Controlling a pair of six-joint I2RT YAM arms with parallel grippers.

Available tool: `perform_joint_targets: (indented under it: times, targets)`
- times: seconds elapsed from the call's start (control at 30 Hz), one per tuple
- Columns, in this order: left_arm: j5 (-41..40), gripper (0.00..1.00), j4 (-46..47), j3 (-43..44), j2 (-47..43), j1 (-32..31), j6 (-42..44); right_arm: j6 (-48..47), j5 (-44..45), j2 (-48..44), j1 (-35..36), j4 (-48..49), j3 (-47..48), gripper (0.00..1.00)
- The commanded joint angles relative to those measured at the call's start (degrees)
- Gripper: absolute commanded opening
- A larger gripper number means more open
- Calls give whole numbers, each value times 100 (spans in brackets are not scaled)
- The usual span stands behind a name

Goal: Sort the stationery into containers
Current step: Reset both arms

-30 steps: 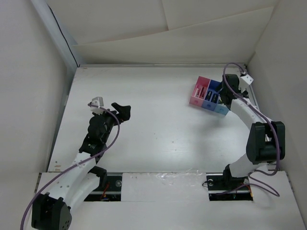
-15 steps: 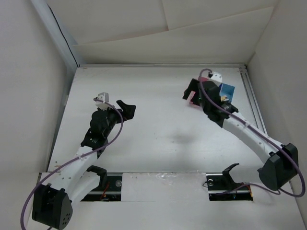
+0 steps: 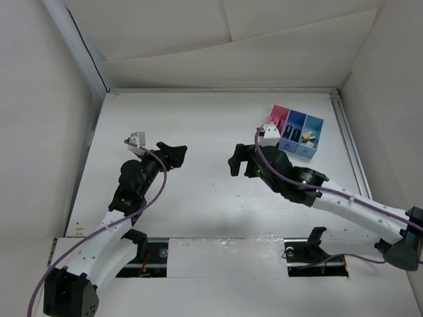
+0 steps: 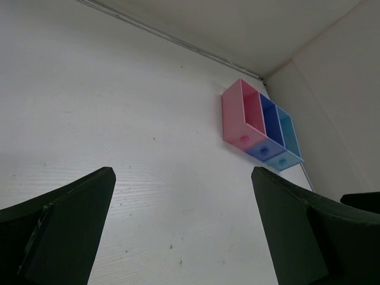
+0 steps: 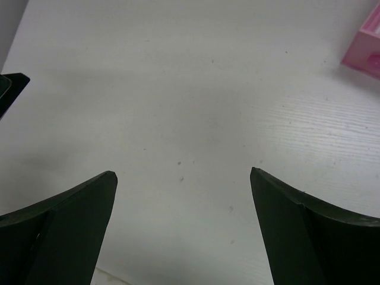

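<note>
The containers are three joined bins, pink, dark blue and light blue, standing at the back right of the table. Small bits of stationery lie inside the bins, too small to tell apart. The left wrist view shows the containers far ahead, their insides hidden. My right gripper hovers open over the table's middle, left of the bins, with nothing between its fingers. A pink bin corner shows at the right edge of that wrist view. My left gripper is open and empty over the left half.
White walls close in the table on the left, back and right. A rail runs along the right edge beside the bins. The two grippers face each other about a hand's width apart; the left one's finger shows in the right wrist view.
The right arm swung away from the containers at the back right to the table's middle, its jaws opening fully. The left gripper shifted only slightly.
</note>
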Motion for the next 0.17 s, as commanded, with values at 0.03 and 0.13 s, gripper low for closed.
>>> perform_joint_targets:
  times: [0.03, 0.13]
  targets:
    - [232, 100, 590, -244, 62, -15, -94, 153, 511, -206, 171, -698, 287, 100]
    - [303, 100, 590, -244, 177, -15, -94, 153, 660, -268, 233, -884, 368, 100]
